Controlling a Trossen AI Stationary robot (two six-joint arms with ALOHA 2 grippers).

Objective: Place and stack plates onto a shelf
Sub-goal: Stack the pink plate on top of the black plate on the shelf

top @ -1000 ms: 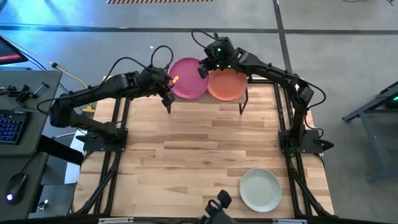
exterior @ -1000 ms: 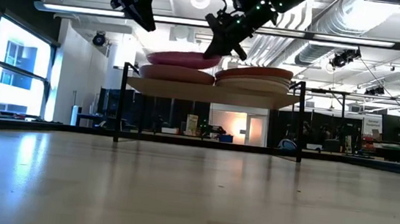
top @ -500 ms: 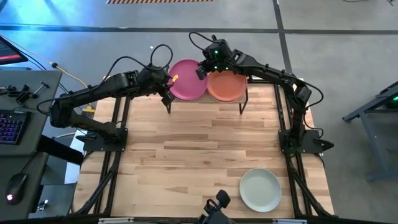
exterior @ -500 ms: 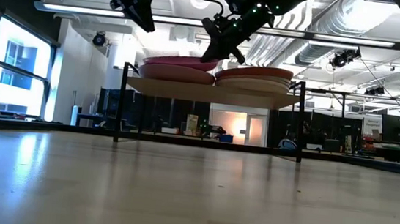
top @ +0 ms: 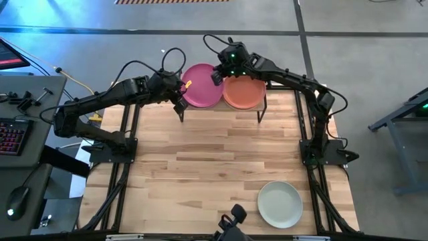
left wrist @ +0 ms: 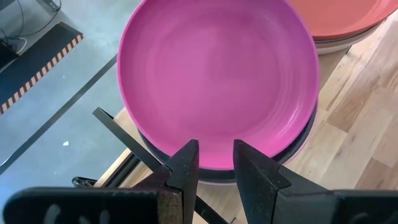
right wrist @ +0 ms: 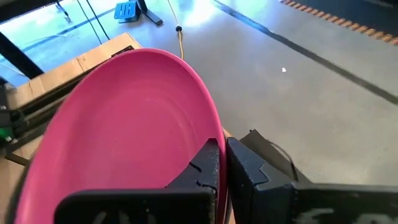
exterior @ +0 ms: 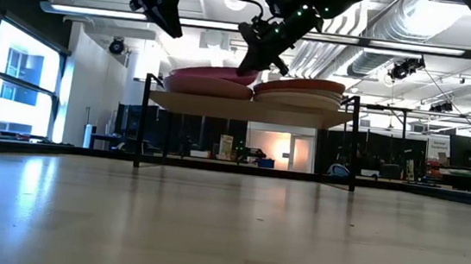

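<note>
Right gripper point(top: 219, 75), jaws closed on the magenta plate point(top: 200, 85) rim atop the shelf point(exterior: 246, 108); left gripper point(left wrist: 214, 168) jaws parted, empty; the high view alone shows the mint-white plate point(top: 279, 204) near the tabletop's front edge.

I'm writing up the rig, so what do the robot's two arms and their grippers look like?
Both arms are dark, slim and jointed, with black cables looping above them. The left gripper and right gripper each have two flat, dark, blocky fingers. Small green lights glow on the right arm's wrist.

Round matte plates we see from above: three – magenta point(top: 202, 85), terracotta orange point(top: 243, 92), pale mint-white point(top: 280, 204)
Wood-topped black-legged shelf point(top: 262, 102): one
Dark robot arms: two
</note>
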